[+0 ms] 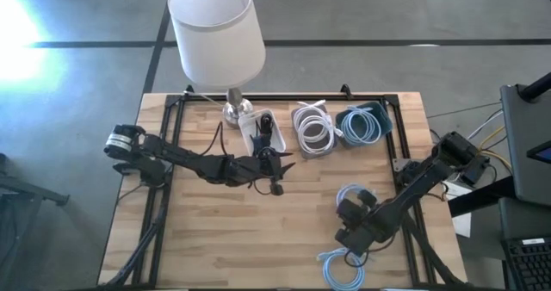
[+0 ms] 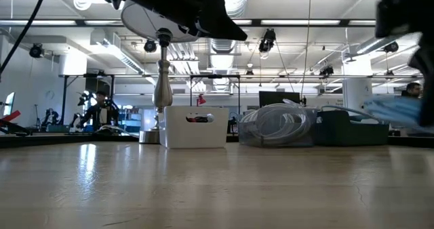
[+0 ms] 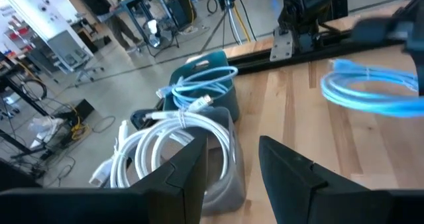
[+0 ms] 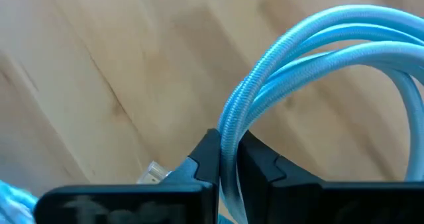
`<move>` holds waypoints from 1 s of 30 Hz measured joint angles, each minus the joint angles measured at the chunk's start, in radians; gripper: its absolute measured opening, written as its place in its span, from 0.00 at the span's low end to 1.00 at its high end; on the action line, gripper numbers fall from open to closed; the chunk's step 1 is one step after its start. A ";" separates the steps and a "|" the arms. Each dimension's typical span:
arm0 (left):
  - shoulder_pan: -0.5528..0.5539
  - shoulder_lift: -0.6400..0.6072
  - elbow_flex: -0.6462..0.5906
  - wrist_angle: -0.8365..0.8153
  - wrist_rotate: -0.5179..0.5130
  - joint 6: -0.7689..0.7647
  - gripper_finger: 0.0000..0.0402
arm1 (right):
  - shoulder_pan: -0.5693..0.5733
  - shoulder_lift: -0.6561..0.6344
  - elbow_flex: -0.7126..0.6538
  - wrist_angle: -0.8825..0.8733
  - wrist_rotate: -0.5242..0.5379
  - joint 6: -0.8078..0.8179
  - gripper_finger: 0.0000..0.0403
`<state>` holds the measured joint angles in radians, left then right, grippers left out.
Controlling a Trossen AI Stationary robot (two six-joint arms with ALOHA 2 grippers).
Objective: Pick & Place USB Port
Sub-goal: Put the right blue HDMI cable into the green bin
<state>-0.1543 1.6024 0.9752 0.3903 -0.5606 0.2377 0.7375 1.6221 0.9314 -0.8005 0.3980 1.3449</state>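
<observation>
Currently, at centre-left of the high view, the left pincer [image 1: 277, 186] is held over the counter [image 1: 215, 239] just below the white bin [image 1: 261, 133], its fingers parted and empty. At lower right, the right pincer [image 1: 355, 207] is clamped on a blue cable [image 4: 311, 58], gripped where the coil's strands bunch. For a clean placement, the coil should probably be lifted clear of the second blue cable [image 1: 340, 263] lying at the lower edge, then lowered squarely over the matching bin. Along the upper row, dark items are held in the white bin, white cable in the clear bin [image 1: 312, 129], and blue cable in the teal bin [image 1: 365, 123].
</observation>
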 joint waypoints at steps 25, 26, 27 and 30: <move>-0.041 0.000 -0.095 -0.157 0.053 -0.419 0.35 | -0.225 -0.314 0.033 -0.108 0.574 -0.542 0.07; -0.044 0.000 -0.100 -0.159 0.052 -0.431 0.35 | -0.245 -0.324 0.028 -0.117 0.575 -0.542 0.07; -0.047 0.000 -0.106 -0.158 0.053 -0.446 0.35 | -0.267 -0.331 0.023 -0.123 0.577 -0.542 0.07; -0.053 0.000 -0.116 -0.163 0.052 -0.486 0.35 | -0.333 -0.351 0.007 -0.140 0.602 -0.541 0.07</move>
<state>-0.2069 1.6024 0.8588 0.2277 -0.5083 -0.2481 0.4047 1.2714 0.9383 -0.9409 0.9998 0.8036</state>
